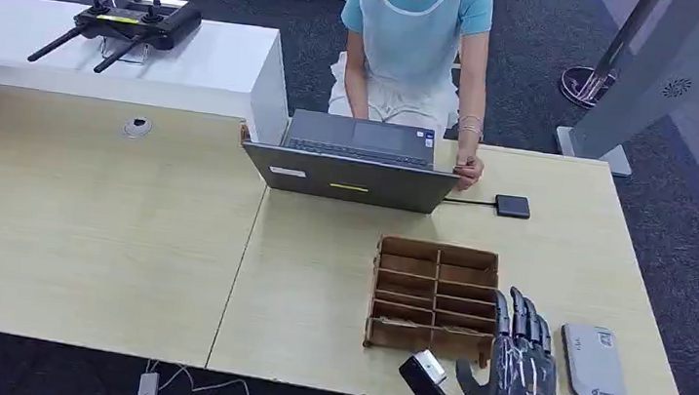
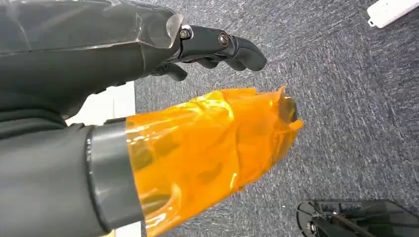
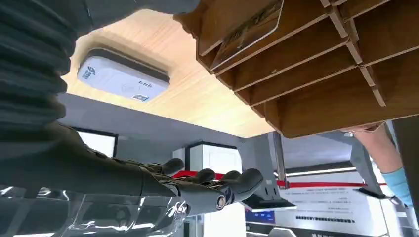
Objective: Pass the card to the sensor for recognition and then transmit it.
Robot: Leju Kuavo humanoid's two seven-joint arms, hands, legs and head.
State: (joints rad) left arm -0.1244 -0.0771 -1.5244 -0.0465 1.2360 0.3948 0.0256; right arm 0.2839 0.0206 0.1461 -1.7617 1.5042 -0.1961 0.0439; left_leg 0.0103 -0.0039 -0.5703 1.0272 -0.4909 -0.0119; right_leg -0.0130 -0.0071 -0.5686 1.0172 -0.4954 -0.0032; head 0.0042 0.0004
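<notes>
The right robot hand [image 1: 517, 357] hovers over the table [image 1: 317, 282], fingers spread and holding nothing. Just to its right lies the white sensor [image 1: 594, 362]; just to its left stands the wooden slotted rack [image 1: 433, 298], with a card [image 3: 247, 32] in an end slot. The left robot hand [image 2: 217, 47] hangs over carpet, fingers loosely apart, holding nothing.

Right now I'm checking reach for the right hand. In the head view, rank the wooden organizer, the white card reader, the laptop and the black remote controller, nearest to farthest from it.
From the right hand:
1. Wooden organizer, just to its left; white card reader, just to its right. Too close to call.
2. Laptop, beyond the organizer.
3. Black remote controller, far left on the white table.
</notes>
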